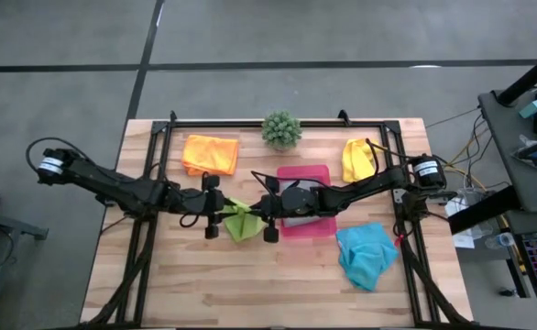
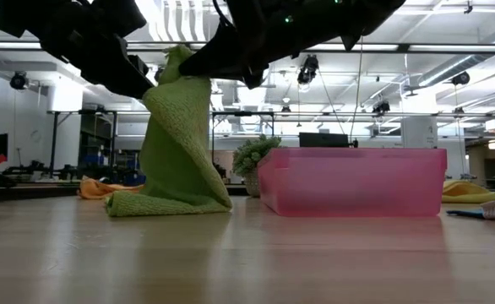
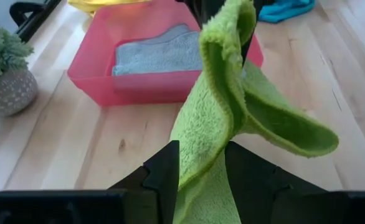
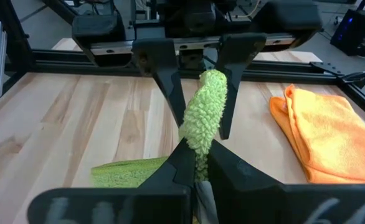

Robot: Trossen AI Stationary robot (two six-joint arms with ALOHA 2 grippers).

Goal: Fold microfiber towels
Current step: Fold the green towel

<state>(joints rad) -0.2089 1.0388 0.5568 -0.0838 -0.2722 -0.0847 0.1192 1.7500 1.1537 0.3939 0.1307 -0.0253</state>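
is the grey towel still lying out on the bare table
No, the grey towel lies folded inside the pink tray, as the left wrist view shows.

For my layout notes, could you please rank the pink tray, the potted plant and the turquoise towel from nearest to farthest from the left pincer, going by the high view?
From the left pincer, which is part open around the lime green towel left of centre:
1. Pink tray, just to its right at mid-table.
2. Potted plant, at the far edge, centre.
3. Turquoise towel, towards the table's right side, nearer the front edge.
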